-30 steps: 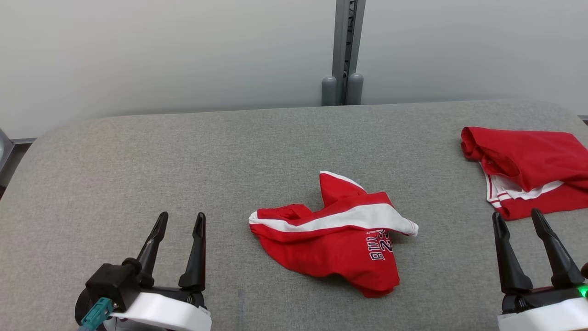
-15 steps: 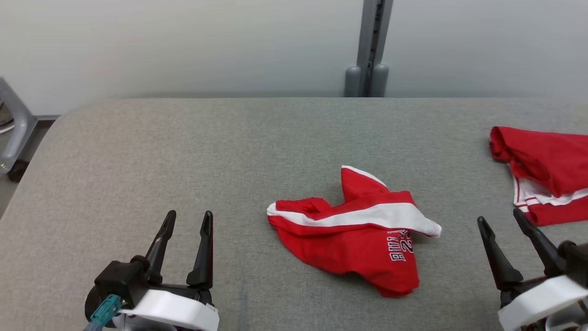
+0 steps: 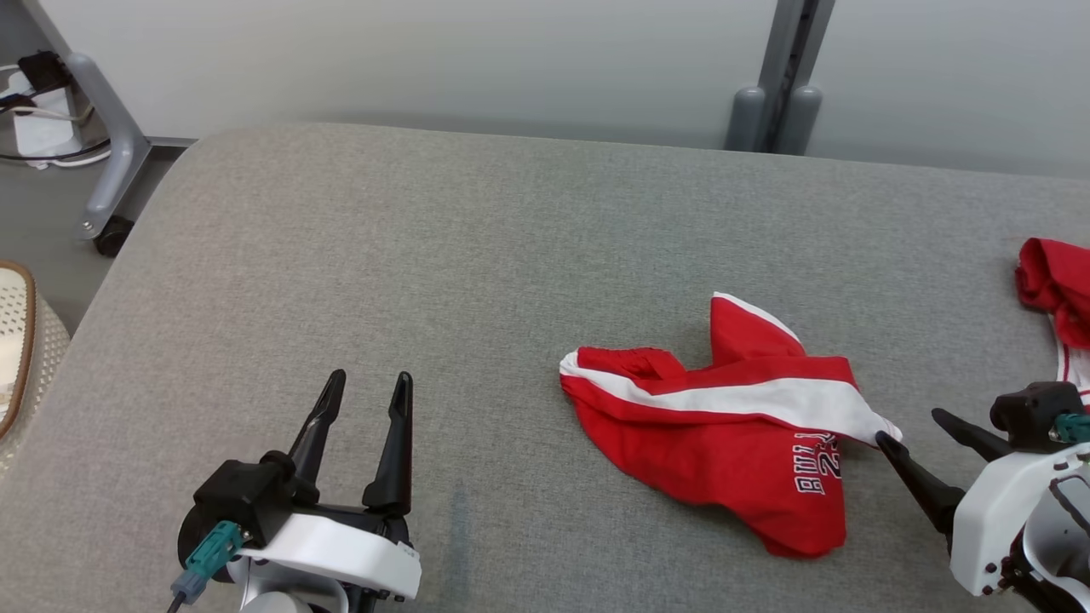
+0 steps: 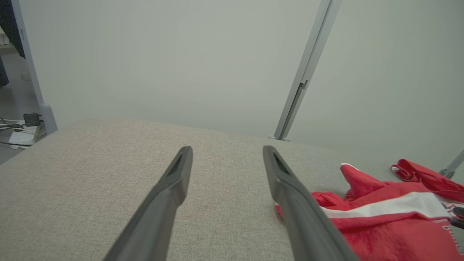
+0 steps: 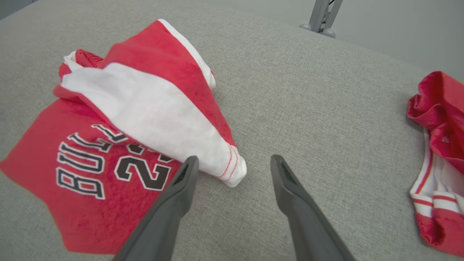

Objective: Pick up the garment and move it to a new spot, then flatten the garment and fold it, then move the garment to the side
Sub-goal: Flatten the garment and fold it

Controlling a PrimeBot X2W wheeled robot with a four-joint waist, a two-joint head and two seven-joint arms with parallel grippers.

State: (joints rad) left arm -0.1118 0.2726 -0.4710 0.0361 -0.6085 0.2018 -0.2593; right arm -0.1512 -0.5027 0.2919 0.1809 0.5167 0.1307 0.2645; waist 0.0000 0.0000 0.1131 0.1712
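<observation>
Grey padded table (image 3: 426, 255) is spanning the scene. Crumpled red-and-white garment (image 3: 724, 434) is lying on it right of centre, lettering facing up. Second red garment (image 3: 1052, 285) is sitting at the right edge, well apart. Right gripper (image 3: 909, 426) is hovering with jaws spread, one fingertip just beside the garment's white hem. Left gripper (image 3: 370, 376) is hanging over bare table, jaws spread, holding nothing.

The grey fabric-covered table (image 3: 409, 255) spreads before me. Toward my right lies a crumpled red-and-white cloth (image 3: 1049, 285). Behind stands a grey metal post (image 3: 796, 51) with 2 rounded feet; a white mesh basket (image 3: 25, 340) sits off its left end.
</observation>
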